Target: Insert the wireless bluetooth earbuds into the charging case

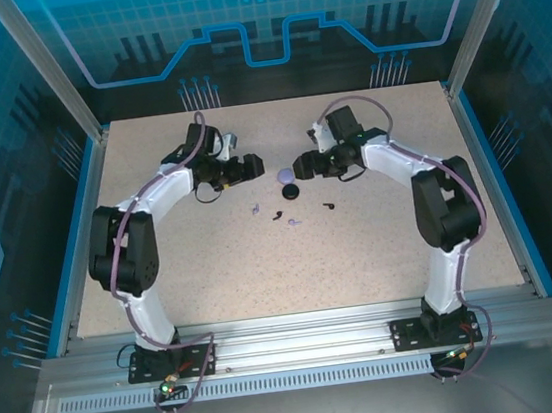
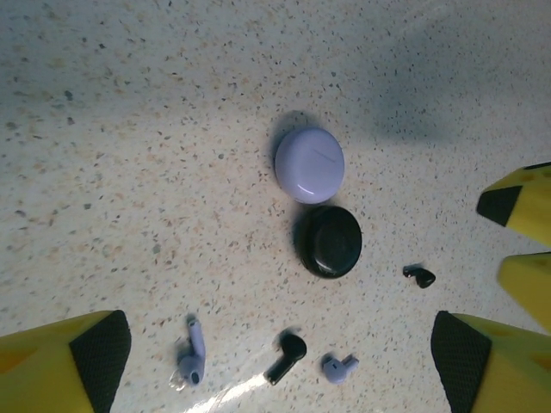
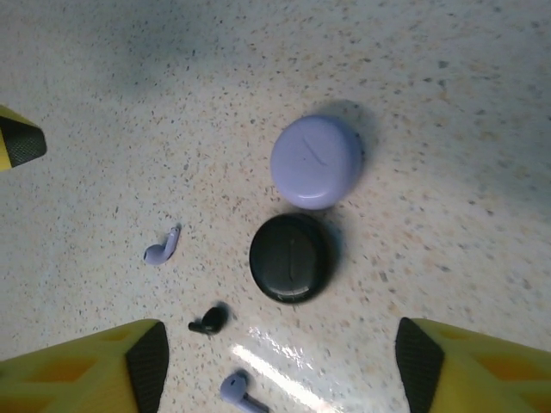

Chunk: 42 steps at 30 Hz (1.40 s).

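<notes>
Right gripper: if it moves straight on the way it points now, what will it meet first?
Probably the black case, centred ahead of the open right gripper; depth is unclear.

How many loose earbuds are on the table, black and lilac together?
4. From the left wrist camera: first black earbud right of the black case; second black earbud lower in frame, between first lilac earbud and second lilac earbud. None seems hidden.

The top camera is looking down from behind the arms over the whole table, while both wrist cameras are facing down close, sharing the charging case mid-frame.
</notes>
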Each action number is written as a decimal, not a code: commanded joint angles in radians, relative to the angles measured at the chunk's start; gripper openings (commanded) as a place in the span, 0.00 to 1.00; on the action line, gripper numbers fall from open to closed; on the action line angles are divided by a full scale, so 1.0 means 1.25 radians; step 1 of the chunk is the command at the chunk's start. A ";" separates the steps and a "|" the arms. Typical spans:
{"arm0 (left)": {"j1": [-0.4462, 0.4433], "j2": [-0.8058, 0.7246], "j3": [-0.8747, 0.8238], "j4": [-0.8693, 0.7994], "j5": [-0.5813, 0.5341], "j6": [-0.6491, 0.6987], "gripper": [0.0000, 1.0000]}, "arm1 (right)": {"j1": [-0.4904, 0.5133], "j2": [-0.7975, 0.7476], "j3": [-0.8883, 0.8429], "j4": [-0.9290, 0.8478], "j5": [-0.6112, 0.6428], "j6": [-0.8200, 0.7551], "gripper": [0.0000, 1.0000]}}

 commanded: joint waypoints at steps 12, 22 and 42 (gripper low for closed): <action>-0.001 0.166 0.148 -0.025 0.090 -0.086 0.74 | 0.010 0.227 0.236 -0.146 -0.029 0.099 0.42; -0.001 0.199 0.177 -0.029 0.099 -0.103 0.71 | 0.009 0.303 0.323 -0.161 -0.070 0.115 0.39; 0.041 0.136 0.086 -0.019 0.095 -0.099 0.71 | 0.034 0.463 0.576 -0.293 -0.119 0.072 0.36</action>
